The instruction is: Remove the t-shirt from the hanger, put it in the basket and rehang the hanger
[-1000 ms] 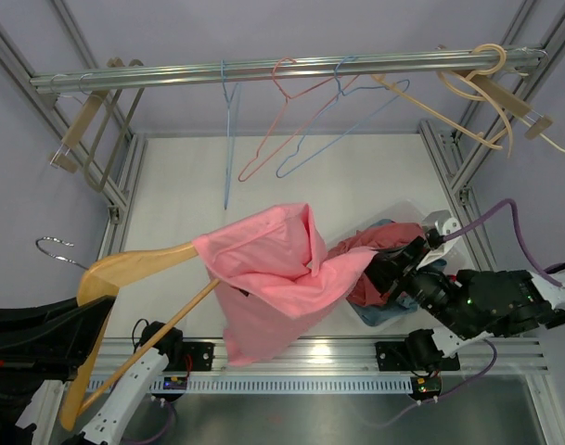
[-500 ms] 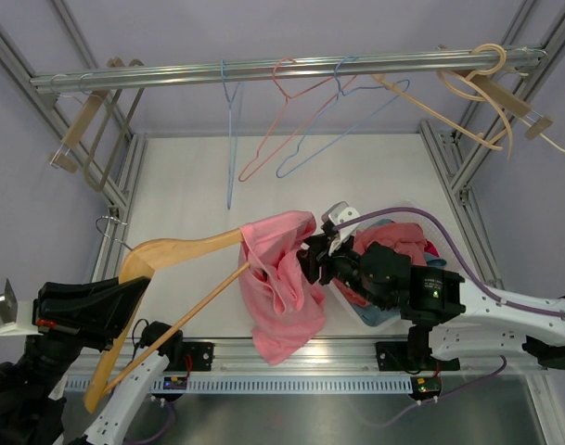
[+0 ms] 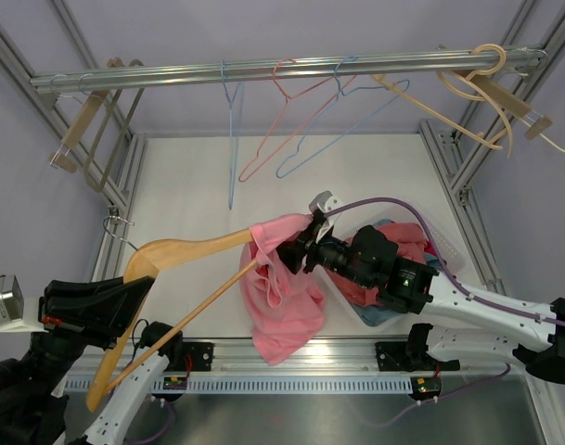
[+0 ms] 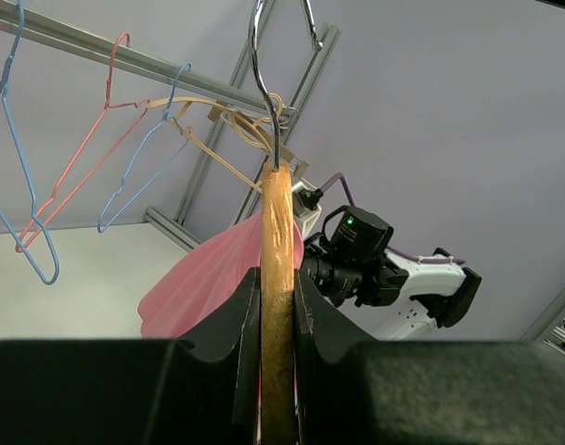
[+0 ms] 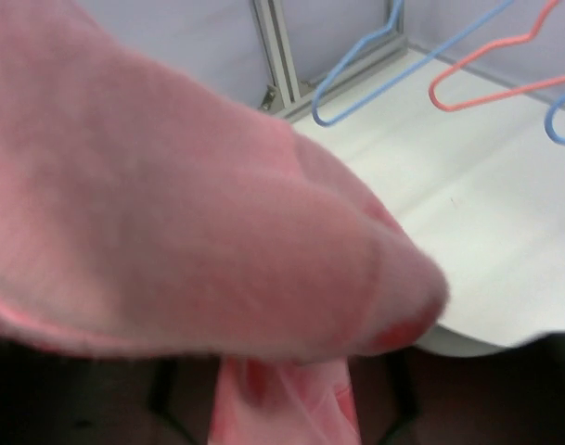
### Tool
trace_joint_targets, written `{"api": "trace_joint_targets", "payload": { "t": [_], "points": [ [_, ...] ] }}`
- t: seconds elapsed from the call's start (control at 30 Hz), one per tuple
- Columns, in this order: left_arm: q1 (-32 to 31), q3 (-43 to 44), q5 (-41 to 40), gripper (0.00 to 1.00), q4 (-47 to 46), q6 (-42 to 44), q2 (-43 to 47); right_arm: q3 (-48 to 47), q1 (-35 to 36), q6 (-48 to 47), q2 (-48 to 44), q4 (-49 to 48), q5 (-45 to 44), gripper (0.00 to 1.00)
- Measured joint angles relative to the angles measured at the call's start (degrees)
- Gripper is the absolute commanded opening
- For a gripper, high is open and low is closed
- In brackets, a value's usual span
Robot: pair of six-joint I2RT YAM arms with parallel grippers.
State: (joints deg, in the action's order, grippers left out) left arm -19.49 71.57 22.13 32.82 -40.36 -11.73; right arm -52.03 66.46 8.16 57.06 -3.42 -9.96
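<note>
Right arm [image 3: 393, 278] has advanced left, bunching the t-shirt [image 3: 284, 297]; its fingers are buried, half open and closing. Left fingers [image 4: 243, 334] clamp the hanger [image 4: 277, 278]; fabric may snag its shoulder.

The right arm [image 3: 468, 301] is black and white, trailing a purple cable [image 3: 375, 198].

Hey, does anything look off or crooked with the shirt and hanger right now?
Yes. The pink t-shirt hangs bunched on only one arm of the wooden hanger, which the left gripper holds tilted. At the right end of the rail, the tan hangers sit tangled and askew.
</note>
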Motion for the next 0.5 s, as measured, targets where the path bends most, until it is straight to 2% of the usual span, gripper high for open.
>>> {"api": "trace_joint_targets", "payload": {
  "t": [0.1, 0.13, 0.17, 0.23, 0.27, 0.4, 0.5],
  "points": [
    [0.04, 0.39, 0.26, 0.00, -0.04, 0.00, 0.02, 0.44, -0.13, 0.61, 1.03, -3.28, 2.23, 0.50],
    [0.07, 0.42, 0.37, 0.00, -0.20, 0.00, 0.02, 0.59, -0.13, 0.61, 1.11, -4.11, 2.71, 0.31],
    [0.07, 0.42, 0.44, 0.00, -0.33, -0.02, 0.02, 0.74, -0.13, 0.33, 1.07, -4.74, 3.08, 0.21],
    [0.09, 0.42, 0.44, 0.00, -0.46, -0.02, 0.02, 1.46, -0.15, 0.68, 0.50, -6.03, 3.56, 0.07],
    [0.09, 0.42, 0.42, 0.00, -0.52, -0.02, 0.07, 2.01, -0.15, 0.98, -0.13, -6.43, 3.58, 0.03],
    [0.09, 0.42, 0.20, 0.00, -0.57, 0.39, 0.07, 3.85, -0.15, 1.66, -4.42, -5.86, 2.56, 0.00],
    [0.09, 0.96, -0.57, 0.00, 0.92, 2.05, 0.07, 3.41, -0.17, 1.86, -8.02, -3.15, -1.31, 0.00]
  ]
}}
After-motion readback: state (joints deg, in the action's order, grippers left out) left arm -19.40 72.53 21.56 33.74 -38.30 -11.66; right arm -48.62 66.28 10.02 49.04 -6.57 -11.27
